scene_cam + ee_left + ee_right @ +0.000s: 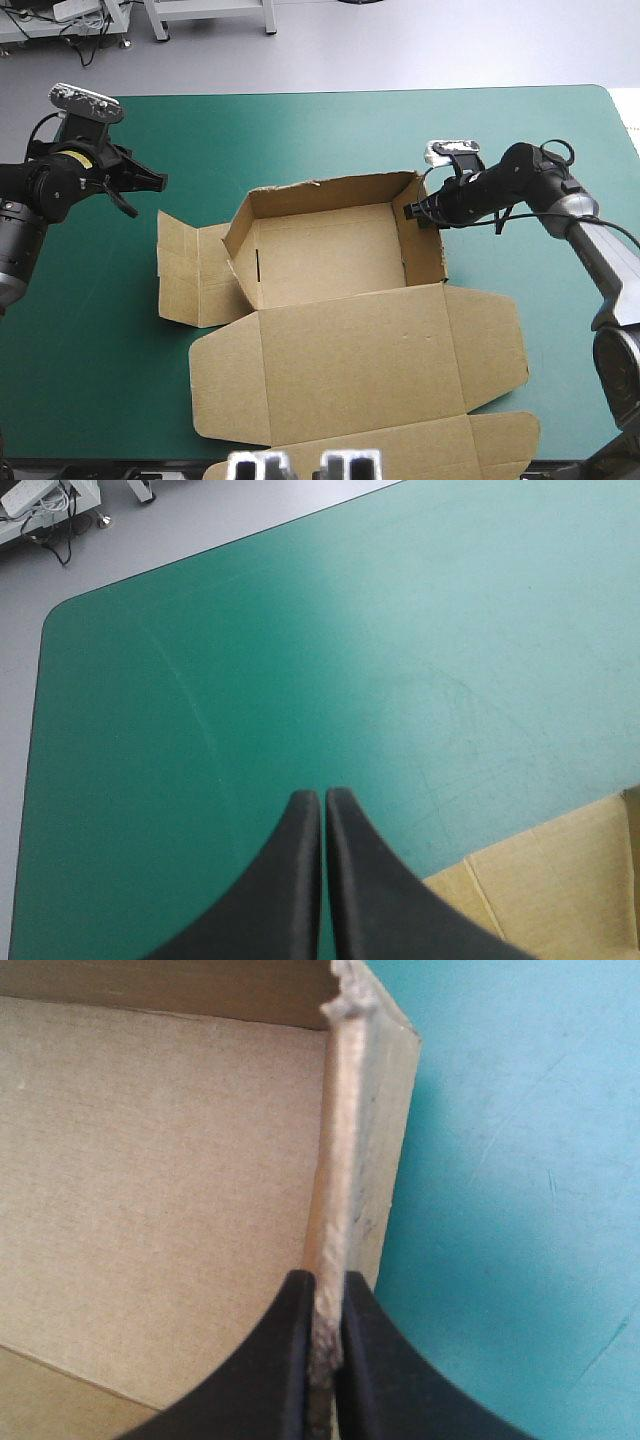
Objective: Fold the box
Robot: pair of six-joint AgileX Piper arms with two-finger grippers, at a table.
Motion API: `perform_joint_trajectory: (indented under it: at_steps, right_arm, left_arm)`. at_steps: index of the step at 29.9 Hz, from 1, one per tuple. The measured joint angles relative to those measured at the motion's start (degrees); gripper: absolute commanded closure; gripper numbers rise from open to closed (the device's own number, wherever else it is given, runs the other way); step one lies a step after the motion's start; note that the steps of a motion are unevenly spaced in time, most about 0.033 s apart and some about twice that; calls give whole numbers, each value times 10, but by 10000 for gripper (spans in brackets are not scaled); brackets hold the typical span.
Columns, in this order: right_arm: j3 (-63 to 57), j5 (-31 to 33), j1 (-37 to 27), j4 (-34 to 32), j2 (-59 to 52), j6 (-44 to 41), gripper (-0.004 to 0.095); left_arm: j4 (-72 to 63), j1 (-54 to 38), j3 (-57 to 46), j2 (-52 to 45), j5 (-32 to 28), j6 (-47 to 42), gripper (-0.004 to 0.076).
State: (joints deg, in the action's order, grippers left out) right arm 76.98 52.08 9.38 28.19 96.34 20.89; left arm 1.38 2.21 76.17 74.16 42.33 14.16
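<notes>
Firmly, the right pincer (327,1285) clamps the box (330,250) by its right wall; left pincer (322,798) clenched, apart.

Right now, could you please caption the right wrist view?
Right gripper shut on the box wall, teal-green cover beside.

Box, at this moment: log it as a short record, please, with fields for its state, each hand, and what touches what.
box: open tray, walls raised
lid: flat, toward the table's near edge
left flap: folded outward over the teal-green cover, outer part tilted up
right hand: shut on the top edge of the right wall
left hand: shut, empty, over the cover, apart from the box
contact: right hand only
</notes>
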Motion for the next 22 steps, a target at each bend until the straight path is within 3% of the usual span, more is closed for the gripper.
perform_joint_trajectory:
  at_steps: [8, 16, 22]
  right_arm:
    - [-1, -10, 1, -21, 1, 29, 562]
    - [58, 21, 1, -45, -16, 32, 553]
    - [128, 81, 1, -96, -52, 8, 551]
  left_arm:
    - [-1, 0, 1, 5, 2, 4, 721]
    - [-1, 0, 1, 30, 16, 13, 721]
    - [-1, 0, 1, 31, 15, 13, 721]
